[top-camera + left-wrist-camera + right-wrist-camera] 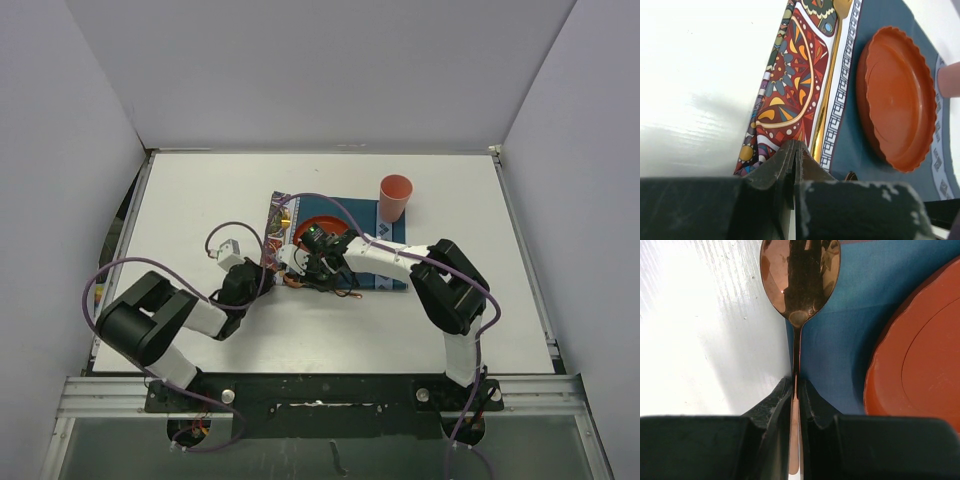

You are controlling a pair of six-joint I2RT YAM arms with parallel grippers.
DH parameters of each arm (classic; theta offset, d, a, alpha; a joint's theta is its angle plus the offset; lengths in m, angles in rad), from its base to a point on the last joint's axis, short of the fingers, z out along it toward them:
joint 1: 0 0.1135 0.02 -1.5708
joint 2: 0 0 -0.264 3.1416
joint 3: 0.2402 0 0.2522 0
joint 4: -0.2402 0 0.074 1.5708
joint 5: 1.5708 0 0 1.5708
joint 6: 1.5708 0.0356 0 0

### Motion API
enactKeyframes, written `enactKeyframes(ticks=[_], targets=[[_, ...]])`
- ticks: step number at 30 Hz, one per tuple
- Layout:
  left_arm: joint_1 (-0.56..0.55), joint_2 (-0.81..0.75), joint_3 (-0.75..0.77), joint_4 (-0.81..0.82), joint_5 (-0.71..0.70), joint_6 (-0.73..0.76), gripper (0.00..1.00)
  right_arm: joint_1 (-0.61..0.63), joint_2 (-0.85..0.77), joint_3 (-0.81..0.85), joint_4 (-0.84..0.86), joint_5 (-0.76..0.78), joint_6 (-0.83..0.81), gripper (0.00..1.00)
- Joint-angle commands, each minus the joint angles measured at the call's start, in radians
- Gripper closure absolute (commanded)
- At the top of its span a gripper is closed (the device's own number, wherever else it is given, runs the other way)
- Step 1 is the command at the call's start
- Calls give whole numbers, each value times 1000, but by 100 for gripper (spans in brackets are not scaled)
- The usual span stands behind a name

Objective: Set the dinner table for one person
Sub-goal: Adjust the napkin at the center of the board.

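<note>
Copper spoon [800,280] was clamped by its handle in the right gripper [795,390], poised along the mat [840,340] edge just beside the orange plate [920,370], with the white table [200,200] beneath. It would be best shifted fully over the mat, lowered flat clear of the plate rim, then released. The left gripper [795,150], pressed together and empty, hovered near the patterned end, where a gold utensil [827,100] lay; the cup [394,195] stood well apart
</note>
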Motion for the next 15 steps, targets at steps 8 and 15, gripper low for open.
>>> enactKeyframes(ticks=[8,15], targets=[[-46,213,-101,134,-89,-220,100,-2,80,-37,-106,-17,22,100],[-125,91,-168,-58,-190,-342,100,-1,86,-33,-107,-21,26,100]])
